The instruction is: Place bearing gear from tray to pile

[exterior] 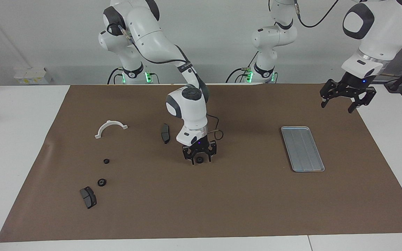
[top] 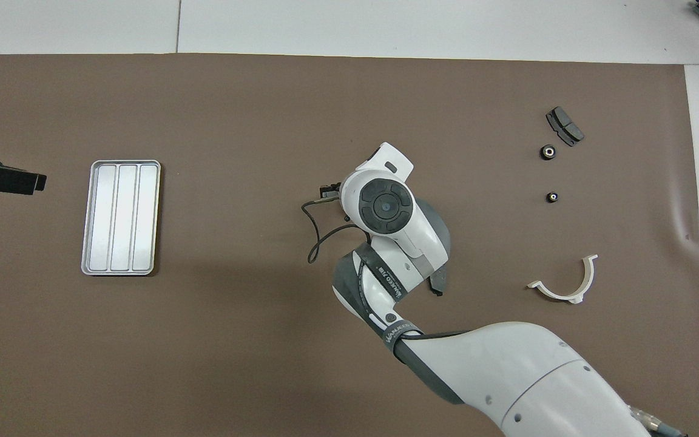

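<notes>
The silver-grey tray (exterior: pixel 302 148) (top: pixel 120 217) lies bare toward the left arm's end of the table. One black bearing gear (exterior: pixel 199 160) sits on the brown mat mid-table. My right gripper (exterior: pixel 199 159) is low over it, open, with a finger on either side of it. In the overhead view the right wrist hides this gear. The pile is two small black gears (exterior: pixel 106 161) (exterior: pixel 101 182) toward the right arm's end, also in the overhead view (top: pixel 551 196) (top: pixel 547 152). My left gripper (exterior: pixel 337 107) (top: pixel 3 181) hangs open and empty, raised over the mat's edge beside the tray.
A dark brake pad (exterior: pixel 88 197) (top: pixel 564 125) lies beside the pile. Another brake pad (exterior: pixel 165 132) lies nearer the robots than the lone gear. A white half-ring (exterior: pixel 110 127) (top: pixel 565 285) rests nearer the robots than the pile.
</notes>
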